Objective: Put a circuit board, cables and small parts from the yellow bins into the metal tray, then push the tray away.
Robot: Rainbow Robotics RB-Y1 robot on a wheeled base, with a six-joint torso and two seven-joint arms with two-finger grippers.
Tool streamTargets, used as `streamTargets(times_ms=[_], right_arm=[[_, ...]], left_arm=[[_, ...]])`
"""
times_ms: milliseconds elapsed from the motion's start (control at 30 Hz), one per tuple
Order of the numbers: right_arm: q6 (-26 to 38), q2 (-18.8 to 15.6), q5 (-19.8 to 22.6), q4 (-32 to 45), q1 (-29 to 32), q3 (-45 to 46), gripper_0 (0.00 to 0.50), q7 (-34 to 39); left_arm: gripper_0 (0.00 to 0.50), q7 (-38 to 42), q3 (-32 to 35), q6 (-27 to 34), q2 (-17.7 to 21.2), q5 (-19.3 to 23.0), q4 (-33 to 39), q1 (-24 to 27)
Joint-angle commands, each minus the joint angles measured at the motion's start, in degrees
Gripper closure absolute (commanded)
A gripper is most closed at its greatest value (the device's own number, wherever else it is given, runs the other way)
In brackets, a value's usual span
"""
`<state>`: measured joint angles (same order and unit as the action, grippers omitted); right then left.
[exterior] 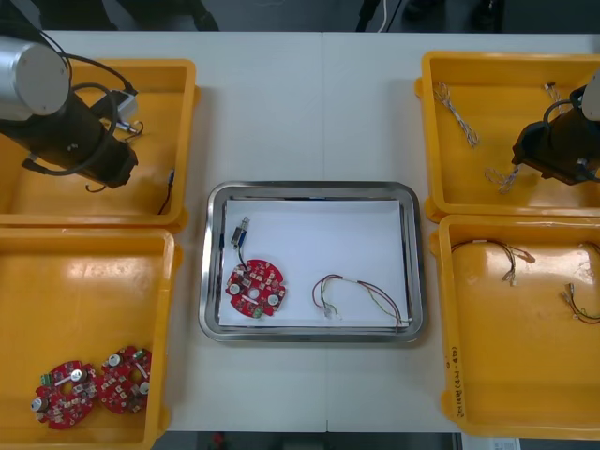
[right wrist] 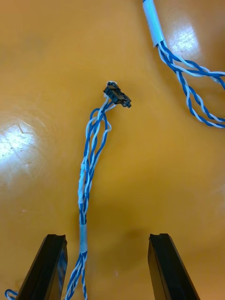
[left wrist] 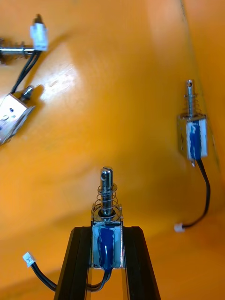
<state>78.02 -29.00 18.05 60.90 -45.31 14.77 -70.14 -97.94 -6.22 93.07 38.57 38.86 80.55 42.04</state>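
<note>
My left gripper (left wrist: 107,230) is shut on a small metal part (left wrist: 107,243) with a blue wrap and a spring pin, over the floor of the far left yellow bin (exterior: 183,141). My right gripper (right wrist: 108,241) stands open low over the far right yellow bin (exterior: 431,131). A twisted blue and white cable (right wrist: 88,178) runs between its fingers, close to one finger (right wrist: 49,267). The metal tray (exterior: 214,281) holds a red circuit board (exterior: 253,289), a small metal part (exterior: 239,232) and a red and yellow cable (exterior: 361,295).
Another small metal part (left wrist: 192,133) lies beside the held one, with more (left wrist: 14,117) farther off. A second blue and white cable (right wrist: 187,84) lies beyond the open fingers. Two circuit boards (exterior: 94,389) sit in the near left bin. Red and yellow cables (exterior: 492,253) lie in the near right bin.
</note>
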Motion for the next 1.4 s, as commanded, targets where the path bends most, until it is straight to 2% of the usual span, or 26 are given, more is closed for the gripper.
streamTargets(times_ms=[33,333,467,600,867,900,933,967,1000,1033,1267,1400], right_arm=[[-1.46,0.26,-0.91,-4.04,-3.73,1.32,0.000,-2.99],[-1.64,0.26,-1.70,-7.55,-6.81,1.41,0.000,-2.46],[-2.52,0.26,-1.79,-11.77,-9.27,1.93,0.000,-2.81],[-3.13,0.26,-1.87,-12.65,-9.62,2.28,0.000,-2.99],[-3.13,0.34,-2.05,-13.44,-9.62,2.20,0.000,-2.63],[-3.13,0.34,-2.05,-13.53,-9.62,2.20,0.063,-2.55],[-3.13,0.34,-2.14,-13.53,-9.62,2.20,0.201,-2.55],[-3.13,0.34,-2.05,-13.53,-9.62,2.20,0.312,-2.55],[-3.13,0.34,-2.05,-13.53,-9.35,2.28,0.461,-2.55],[-3.05,0.34,-1.87,-13.53,-9.27,2.20,0.500,-2.72],[-3.05,0.26,-1.87,-13.53,-9.27,2.46,0.500,-2.63],[-1.64,-0.18,-2.40,-11.60,-9.27,3.69,0.500,-3.16]], left_arm=[[0.500,-4.45,3.93,4.75,1.86,-1.68,5.85,1.91],[0.500,3.02,4.99,10.64,1.68,-1.77,14.99,0.15],[0.500,8.47,4.90,14.33,0.45,-1.42,20.70,-0.90],[0.500,12.95,4.55,16.93,-1.04,-1.07,24.74,-1.25],[0.500,22.79,0.15,16.93,-3.51,-1.24,30.81,-1.17],[0.500,24.37,-0.81,16.93,-3.95,-1.51,31.60,-1.17],[0.500,25.87,-1.69,16.93,-4.38,-1.77,32.22,-1.17],[0.500,26.57,-2.22,16.93,-4.56,-1.95,32.48,-1.17],[0.500,28.07,-3.01,16.93,-4.91,-2.12,33.09,-1.08],[0.500,29.38,-4.07,16.93,-5.26,-2.30,33.62,-0.90],[0.500,36.94,-9.60,16.93,-6.93,-2.65,34.94,0.85],[0.500,37.65,-10.04,16.93,-7.28,-1.95,35.20,1.29]])
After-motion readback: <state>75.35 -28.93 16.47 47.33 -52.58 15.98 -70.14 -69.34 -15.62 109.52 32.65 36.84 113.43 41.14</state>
